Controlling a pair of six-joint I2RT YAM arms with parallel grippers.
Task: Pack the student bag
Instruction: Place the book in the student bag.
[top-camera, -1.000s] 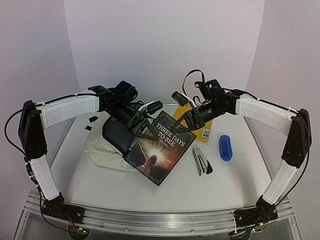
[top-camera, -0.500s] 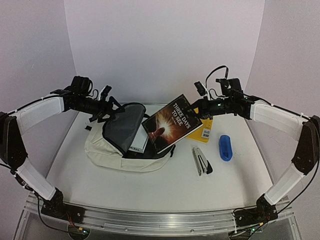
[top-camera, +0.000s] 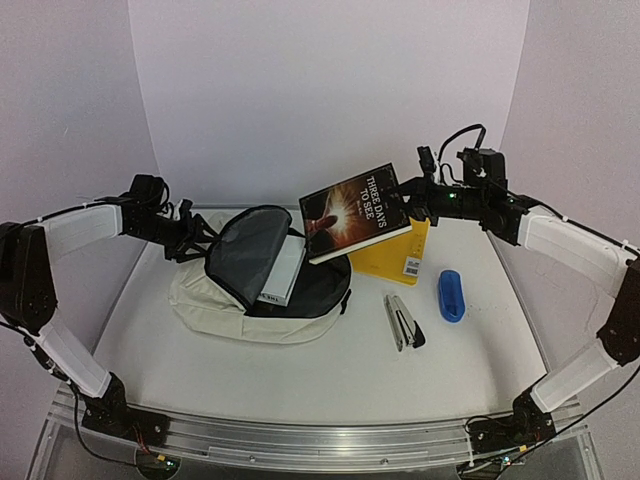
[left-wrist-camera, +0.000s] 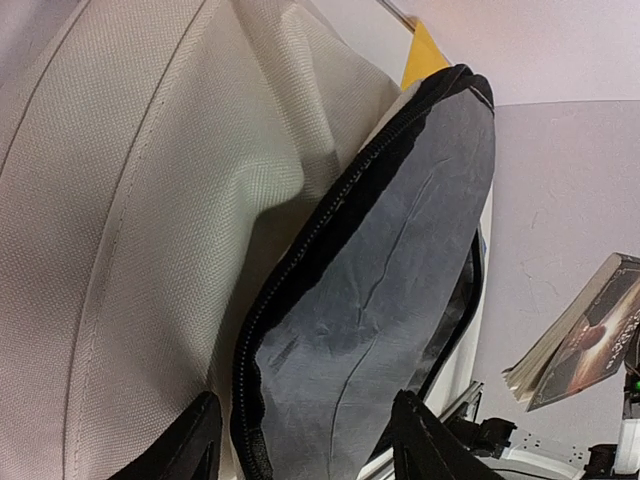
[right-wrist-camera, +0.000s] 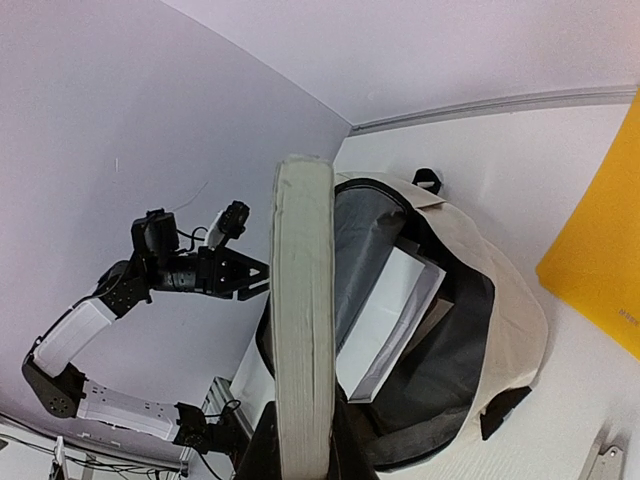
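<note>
Holding the book up in the air, your right gripper was clamped on its right edge. The cover was tilted, and the lower left corner hung above the far right end of the student bag. In the right wrist view the page edge rose straight up from between the closed jaws, with the bag's mouth behind it.

The bag lay on the table, left of centre, between your two arms. Its flap stood up, dark lining showing, and a white book stood in the opening.

Your left gripper was at the flap's far left side, right up against the bag. Its fingers stood apart in the left wrist view, with the zipper edge and lining lying between them — open, not pinching the fabric. Whether a fingertip touched the cloth I couldn't tell.

A yellow pad lay just right of the bag, partly under the raised book. A stapler and a blue object sat side by side nearer you, apart from the bag — both well below your right gripper.
</note>
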